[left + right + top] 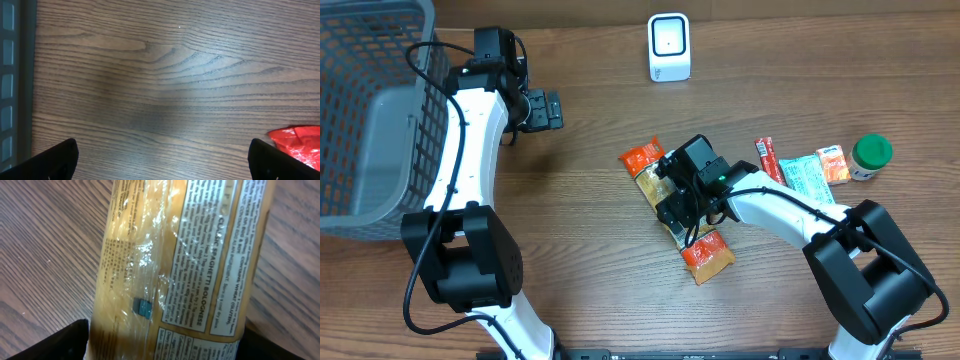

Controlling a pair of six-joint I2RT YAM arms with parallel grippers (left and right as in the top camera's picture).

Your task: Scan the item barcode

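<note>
The item is a long clear spaghetti packet (pixel 646 168) with red ends, lying slantwise on the table's middle. My right gripper (pixel 682 200) sits over its midsection. In the right wrist view the yellow packet (pixel 175 255) with its white text labels fills the whole gap of the right gripper (pixel 166 345), and both black fingers (pixel 60 342) touch its sides. No barcode shows in any view. A white scanner (pixel 669 45) stands at the back centre. My left gripper (pixel 545 108) hovers open at the back left; the left gripper (pixel 164 165) has only bare wood between its fingers.
A grey mesh basket (pixel 370 110) fills the far left, its wall (pixel 7 75) edging the left wrist view. At the right lie a red sachet (pixel 769 160), a teal packet (pixel 807 178), an orange packet (pixel 833 163) and a green-lidded jar (pixel 869 155).
</note>
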